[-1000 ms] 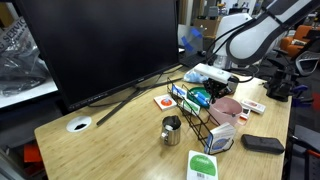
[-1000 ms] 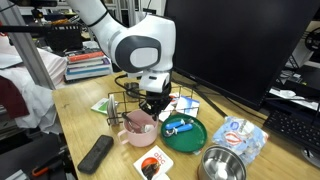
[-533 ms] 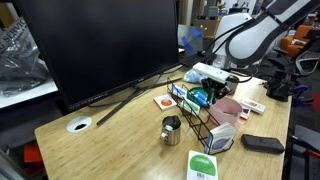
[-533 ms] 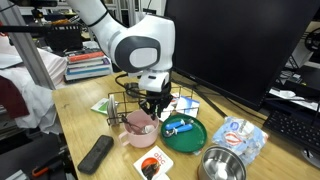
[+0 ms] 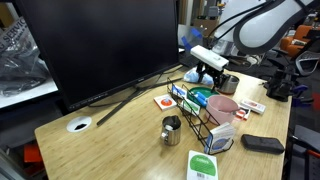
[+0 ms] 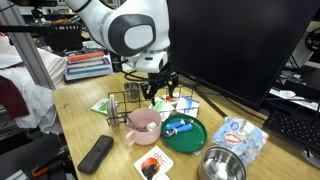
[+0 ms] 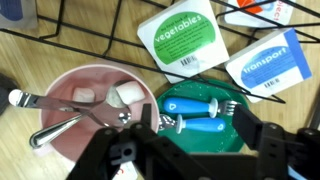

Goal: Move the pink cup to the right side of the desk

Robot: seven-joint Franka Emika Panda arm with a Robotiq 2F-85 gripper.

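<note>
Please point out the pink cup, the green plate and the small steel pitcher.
pink cup [image 6: 141, 134]: exterior view, outer wall.
green plate [image 6: 193, 138]: exterior view, bare part near rim.
small steel pitcher [image 5: 171, 132]: exterior view, body.

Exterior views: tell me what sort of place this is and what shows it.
Likely an office or lab workstation. A large black monitor stands on the wooden desk, which has a white cable grommet. What looks like a stack of books sits behind.

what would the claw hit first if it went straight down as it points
Probably the blue-handled fork on the green plate, just beside the pink cup; the open claw hangs above both, so depth is unclear.
</note>
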